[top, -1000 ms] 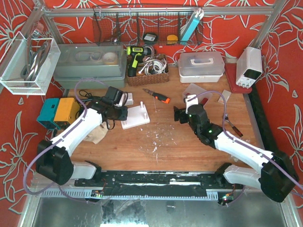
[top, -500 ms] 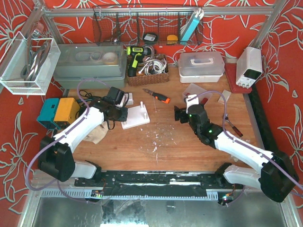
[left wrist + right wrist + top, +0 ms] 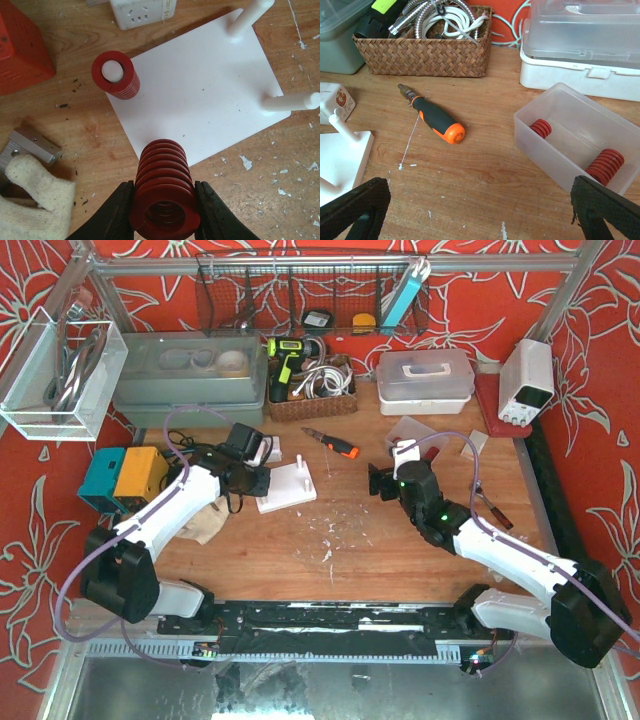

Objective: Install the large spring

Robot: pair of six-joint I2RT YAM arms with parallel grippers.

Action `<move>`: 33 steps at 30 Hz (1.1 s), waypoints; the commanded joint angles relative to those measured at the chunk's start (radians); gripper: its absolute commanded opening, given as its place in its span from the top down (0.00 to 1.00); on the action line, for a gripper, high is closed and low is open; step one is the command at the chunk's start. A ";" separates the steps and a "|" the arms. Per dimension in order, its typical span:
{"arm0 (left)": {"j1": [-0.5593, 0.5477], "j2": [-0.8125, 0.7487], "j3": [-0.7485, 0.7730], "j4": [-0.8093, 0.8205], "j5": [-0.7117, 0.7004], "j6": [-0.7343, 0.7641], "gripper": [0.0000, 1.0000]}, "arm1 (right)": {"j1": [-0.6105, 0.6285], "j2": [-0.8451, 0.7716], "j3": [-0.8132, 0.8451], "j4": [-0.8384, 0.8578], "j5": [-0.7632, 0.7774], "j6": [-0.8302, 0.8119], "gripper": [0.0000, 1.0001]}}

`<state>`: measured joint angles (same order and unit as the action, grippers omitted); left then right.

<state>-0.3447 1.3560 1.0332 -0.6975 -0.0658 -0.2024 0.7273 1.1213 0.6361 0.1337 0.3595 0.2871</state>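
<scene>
Left wrist view: left jaws clamp the large red coil spring (image 3: pixel 162 192) at the white pegged plate's (image 3: pixel 200 85) edge, hardly moved from before; right jaws spread wide.

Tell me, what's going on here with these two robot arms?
The left tool is shut on a large red spring, holding it by the edge of a white plate with upright pegs. A smaller red spring already sits around one peg; two other pegs are bare. The right tool is open and holds nothing, facing a clear box with more red springs.
</scene>
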 commanded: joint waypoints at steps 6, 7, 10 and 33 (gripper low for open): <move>0.006 -0.003 0.043 -0.069 0.012 0.018 1.00 | -0.003 -0.008 -0.016 -0.012 0.022 0.003 0.01; 0.007 -0.003 0.046 -0.069 0.013 0.018 1.00 | -0.004 -0.009 -0.016 -0.012 0.022 0.003 0.01; 0.006 0.004 0.052 -0.074 0.015 0.021 1.00 | -0.004 -0.008 -0.017 -0.013 0.024 0.002 0.01; 0.006 0.094 0.024 0.015 0.020 0.024 0.48 | -0.005 -0.021 -0.021 -0.010 0.033 -0.006 0.01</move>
<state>-0.3439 1.4528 1.0523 -0.7082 -0.0425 -0.1864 0.7265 1.1152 0.6254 0.1329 0.3660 0.2859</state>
